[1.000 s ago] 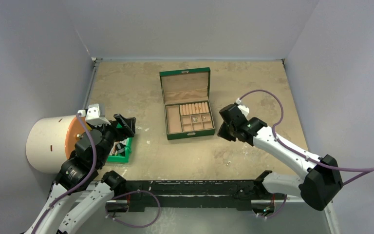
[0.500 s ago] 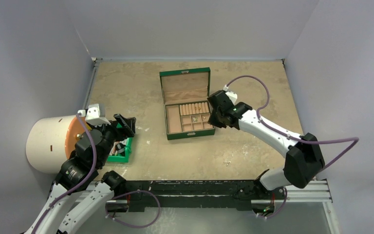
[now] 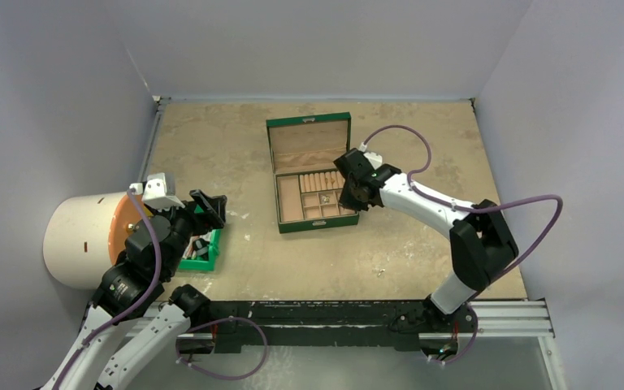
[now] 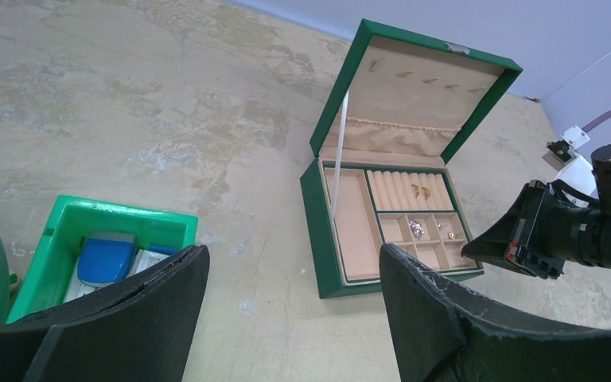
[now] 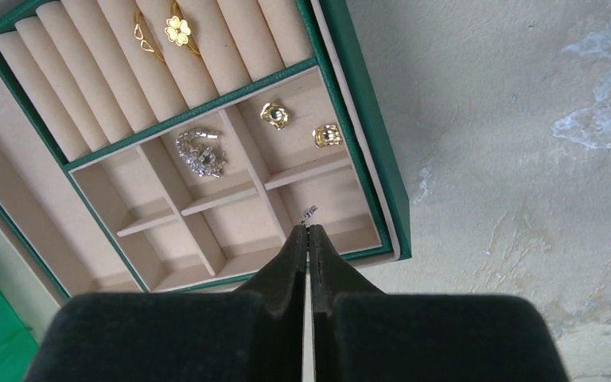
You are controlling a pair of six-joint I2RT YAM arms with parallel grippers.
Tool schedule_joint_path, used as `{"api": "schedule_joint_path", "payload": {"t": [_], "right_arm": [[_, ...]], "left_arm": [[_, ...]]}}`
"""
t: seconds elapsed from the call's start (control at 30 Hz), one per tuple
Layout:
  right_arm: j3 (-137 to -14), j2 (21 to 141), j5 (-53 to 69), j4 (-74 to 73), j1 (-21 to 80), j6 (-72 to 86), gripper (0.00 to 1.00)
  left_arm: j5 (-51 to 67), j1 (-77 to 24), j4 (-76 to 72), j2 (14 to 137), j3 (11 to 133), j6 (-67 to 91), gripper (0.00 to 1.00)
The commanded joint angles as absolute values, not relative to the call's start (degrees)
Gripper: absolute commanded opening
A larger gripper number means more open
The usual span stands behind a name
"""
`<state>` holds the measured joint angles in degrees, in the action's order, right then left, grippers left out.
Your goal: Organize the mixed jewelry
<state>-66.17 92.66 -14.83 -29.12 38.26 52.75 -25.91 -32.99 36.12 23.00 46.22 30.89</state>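
The green box (image 3: 317,226) stands open mid-table. My right gripper (image 3: 348,195) hovers over its near right compartments. In the right wrist view it (image 5: 308,229) is shut on a tiny silver piece (image 5: 309,212) that sticks out of the tips above the near right compartment. In the box (image 5: 363,119) lie two gold rings (image 5: 177,30) on the cushion rolls, a silver chain cluster (image 5: 200,151) and two gold studs (image 5: 274,114). My left gripper (image 3: 207,207) is open and empty beside the green bin; in its own view it (image 4: 293,255) faces the box (image 4: 318,231).
A small green plastic bin (image 3: 203,250) with dark and blue items sits at the left, also in the left wrist view (image 4: 64,231). A white cylinder (image 3: 77,236) lies at the table's left edge. One tiny loose piece (image 3: 382,272) lies on the table near the front.
My right arm has swung left and away from me, from beside the box's right edge to above its right compartments. The left arm has not moved.
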Motion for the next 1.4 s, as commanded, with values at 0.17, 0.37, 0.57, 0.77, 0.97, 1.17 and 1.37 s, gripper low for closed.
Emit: {"api": "schedule_joint_path", "payload": {"t": [0.17,0.37,0.57,0.77,0.97,1.17,1.37], "right_arm": [[-70.3,95.8,-13.6,-28.0,38.6,51.9,0.00],[-70.6,96.6,-13.5,-28.6,38.6,52.0,0.06],[-70.2,95.5,-14.1,-29.6,38.6,52.3,0.17],[-69.6,93.3,-14.8,-30.6,38.6,52.5,0.17],[-67.1,88.2,-15.1,-32.2,38.6,52.4,0.18],[-61.1,79.9,-15.3,-35.2,38.6,53.5,0.19],[-54.8,72.4,-16.2,-40.0,38.6,56.2,0.20]], "left_arm": [[-26.8,-32.6,34.7,23.0,46.5,31.4,0.78],[-27.0,-32.5,34.8,23.0,46.5,31.4,0.78],[-26.9,-32.6,34.7,23.0,46.5,31.4,0.79],[-26.9,-32.6,34.7,23.0,46.5,31.3,0.79],[-26.8,-32.6,34.7,23.2,46.5,31.3,0.79],[-26.8,-32.6,34.7,23.3,46.5,31.3,0.79],[-26.5,-32.5,34.6,23.5,46.5,31.3,0.79]]}}
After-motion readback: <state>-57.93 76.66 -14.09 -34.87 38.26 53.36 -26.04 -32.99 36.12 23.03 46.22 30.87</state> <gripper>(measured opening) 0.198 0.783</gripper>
